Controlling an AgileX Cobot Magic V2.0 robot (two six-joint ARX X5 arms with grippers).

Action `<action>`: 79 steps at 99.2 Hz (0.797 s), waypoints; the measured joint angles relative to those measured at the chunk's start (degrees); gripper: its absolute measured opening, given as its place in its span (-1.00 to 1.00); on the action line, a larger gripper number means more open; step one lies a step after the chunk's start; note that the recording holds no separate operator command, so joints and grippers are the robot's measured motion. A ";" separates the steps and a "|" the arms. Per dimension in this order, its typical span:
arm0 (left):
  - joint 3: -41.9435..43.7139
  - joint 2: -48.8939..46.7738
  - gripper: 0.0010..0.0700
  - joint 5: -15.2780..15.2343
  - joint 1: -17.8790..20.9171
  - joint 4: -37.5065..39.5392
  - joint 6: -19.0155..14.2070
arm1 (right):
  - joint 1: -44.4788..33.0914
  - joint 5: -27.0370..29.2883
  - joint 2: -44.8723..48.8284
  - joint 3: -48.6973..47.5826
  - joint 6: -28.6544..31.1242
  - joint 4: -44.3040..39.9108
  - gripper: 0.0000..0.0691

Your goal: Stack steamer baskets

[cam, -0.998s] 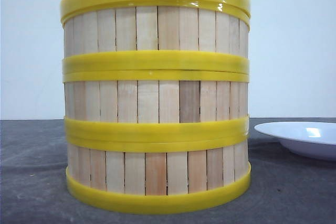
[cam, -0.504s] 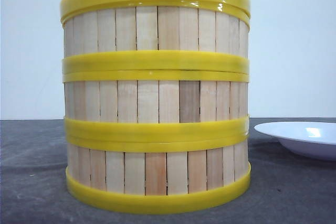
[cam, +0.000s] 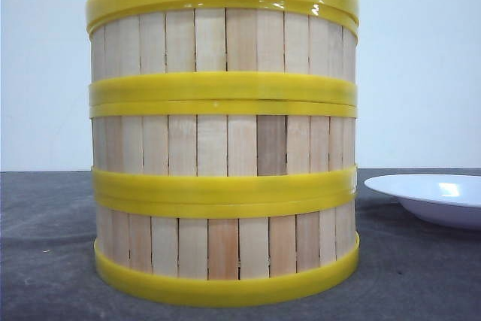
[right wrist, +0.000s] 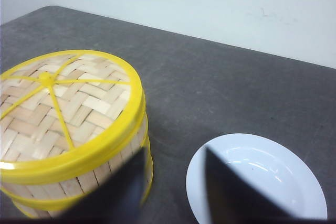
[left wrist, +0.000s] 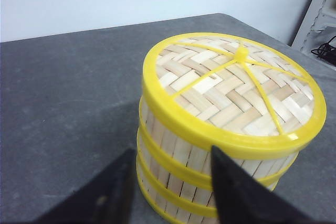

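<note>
Three steamer baskets (cam: pixel 223 140) stand stacked in one column on the grey table, filling the front view. The woven lid with yellow rim and knob (left wrist: pixel 236 85) sits on top of the stack (right wrist: pixel 68 124). My left gripper (left wrist: pixel 170 182) hovers beside the stack's upper wall, open, with nothing between its dark fingers. On the other side my right gripper (right wrist: pixel 173 182) is open too, one finger in front of the stack's side, the other over the plate. Neither gripper appears in the front view.
A white plate (cam: pixel 432 197) lies on the table right of the stack (right wrist: pixel 257 182). The table's far edge meets a pale wall. A white rack with cables (left wrist: pixel 320 30) stands beyond the table's corner in the left wrist view.
</note>
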 joint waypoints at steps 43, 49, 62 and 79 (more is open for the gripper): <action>0.00 0.00 -0.95 0.00 0.00 -1.44 -0.39 | 0.00 0.00 0.00 0.00 -0.02 0.11 -0.98; 0.00 0.00 -0.95 0.00 0.00 -1.36 -0.39 | 0.00 0.00 0.00 0.00 -0.02 0.11 -0.98; 0.00 0.00 -0.95 0.00 0.00 -1.36 -0.39 | 0.00 0.00 0.00 0.00 -0.02 0.11 -0.98; 0.00 0.00 -0.95 0.00 0.00 -1.36 -0.39 | 0.00 0.00 0.00 0.00 -0.02 0.13 -0.98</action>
